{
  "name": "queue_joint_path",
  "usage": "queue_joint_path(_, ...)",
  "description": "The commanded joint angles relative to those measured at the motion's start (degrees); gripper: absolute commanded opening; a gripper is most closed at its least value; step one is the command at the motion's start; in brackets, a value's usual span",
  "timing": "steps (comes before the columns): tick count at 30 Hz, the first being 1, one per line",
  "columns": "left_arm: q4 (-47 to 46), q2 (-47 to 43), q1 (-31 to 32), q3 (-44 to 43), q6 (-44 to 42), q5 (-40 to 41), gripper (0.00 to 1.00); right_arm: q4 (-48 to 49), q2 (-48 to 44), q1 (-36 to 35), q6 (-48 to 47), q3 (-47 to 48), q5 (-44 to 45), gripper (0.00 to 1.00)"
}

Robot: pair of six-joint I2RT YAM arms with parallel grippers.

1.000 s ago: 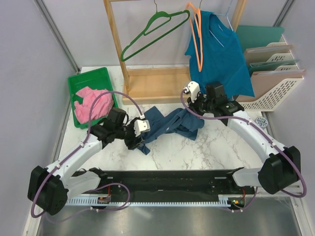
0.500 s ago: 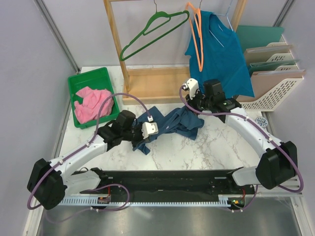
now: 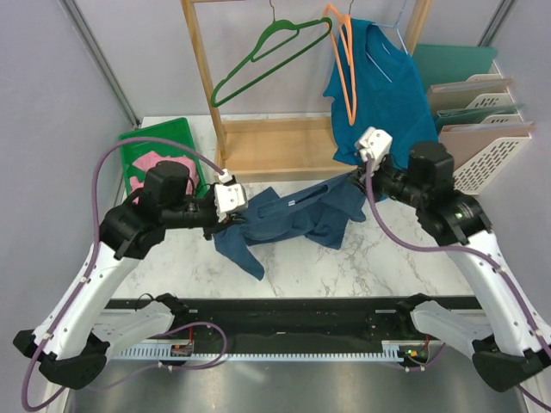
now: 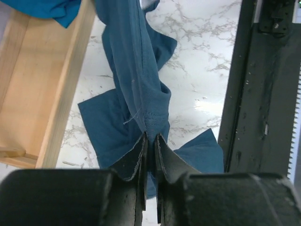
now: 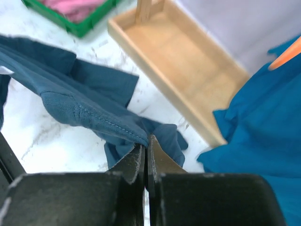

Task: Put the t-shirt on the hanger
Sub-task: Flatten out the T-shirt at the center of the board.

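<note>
Spanning the gap between both claws, the t-shirt (image 3: 297, 215) is lifted partly off the table (image 3: 344, 267); the left claw (image 4: 150, 139) is clamped tight on a hemmed fold, with cloth running straight out from its tips and loose folds drooping beneath. The right claw (image 5: 145, 145) is pinched closed on another stitched edge; the hanger (image 3: 344, 69) hangs on the rack (image 3: 202, 69) well beyond it, beside a teal shirt (image 3: 392, 99).

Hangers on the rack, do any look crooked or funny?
Yes. The green hanger hangs steeply tilted, one end far lower than the other. The orange hanger dangles almost on end in front of the teal shirt.
</note>
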State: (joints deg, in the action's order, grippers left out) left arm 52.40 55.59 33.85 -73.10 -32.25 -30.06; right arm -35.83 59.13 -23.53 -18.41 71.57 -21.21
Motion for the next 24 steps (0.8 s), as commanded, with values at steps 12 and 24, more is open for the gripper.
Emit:
queue_joint_path(12,-7.1,17.6,-13.1,13.8,-6.3,-8.3,0.16,3.2,10.4,-0.1,0.0,-3.7,-2.9,0.0)
queue_joint_path(24,-7.0,12.6,-13.7,15.4,-6.9,-14.8,0.5,6.0,18.6,-0.1,3.1,-0.8,-2.3,0.0)
